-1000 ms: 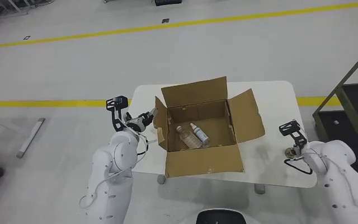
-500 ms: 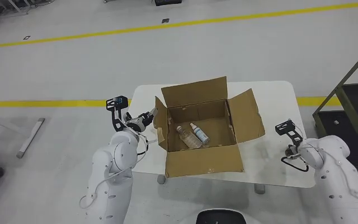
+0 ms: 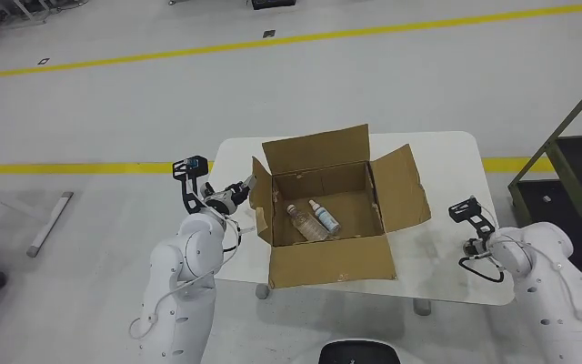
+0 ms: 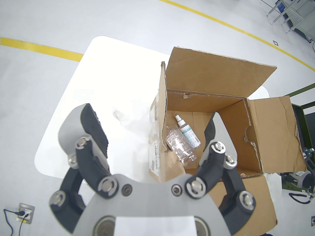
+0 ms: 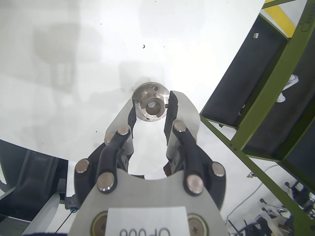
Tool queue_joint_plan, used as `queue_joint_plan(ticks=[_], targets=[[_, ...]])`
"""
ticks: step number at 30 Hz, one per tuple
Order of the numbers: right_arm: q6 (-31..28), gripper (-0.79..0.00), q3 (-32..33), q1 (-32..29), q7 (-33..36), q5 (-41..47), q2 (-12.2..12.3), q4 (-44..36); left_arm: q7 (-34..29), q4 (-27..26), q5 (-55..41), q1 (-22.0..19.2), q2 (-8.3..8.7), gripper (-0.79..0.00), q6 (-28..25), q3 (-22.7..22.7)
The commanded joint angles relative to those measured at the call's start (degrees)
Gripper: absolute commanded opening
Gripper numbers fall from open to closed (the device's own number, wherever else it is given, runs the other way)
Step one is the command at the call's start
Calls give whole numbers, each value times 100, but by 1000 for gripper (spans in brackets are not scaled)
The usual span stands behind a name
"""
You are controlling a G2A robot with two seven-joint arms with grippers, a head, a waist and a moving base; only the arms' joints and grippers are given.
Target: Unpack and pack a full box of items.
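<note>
An open cardboard box (image 3: 329, 261) stands mid-table with its flaps spread. Inside lie a clear plastic bottle (image 3: 305, 223) and a white spray bottle (image 3: 325, 217); the left wrist view shows the clear bottle (image 4: 181, 146) and spray bottle (image 4: 188, 133) on the box floor. My left gripper (image 3: 244, 189) hovers open beside the box's left flap, its fingers (image 4: 94, 124) empty. My right gripper (image 3: 475, 246) is over the table's right end, part open over a round metal flanged part (image 5: 151, 109).
The white table (image 3: 436, 155) has bare room to the right of the box. A small clear scrap (image 4: 119, 115) lies left of the box. A green metal frame (image 3: 546, 168) stands just past the table's right edge.
The right arm shifted slightly toward the box and its gripper opened partway. The left arm and the box contents stayed put.
</note>
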Motion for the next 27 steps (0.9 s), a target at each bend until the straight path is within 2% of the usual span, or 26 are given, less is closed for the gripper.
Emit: queue_joint_plan(ticks=[1,4,9,27], targets=[[15,-465,-24,23,-13,4,5,52,0,0,0,0,0,0,0,0],[60,-437,-65,59,-2,-11,16,126,0,0,0,0,0,0,0,0],[76,-434,-83,99,-22,26,40,214,0,0,0,0,0,0,0,0],[144,-483,-142,215,-154,158,121,619,0,0,0,0,0,0,0,0]])
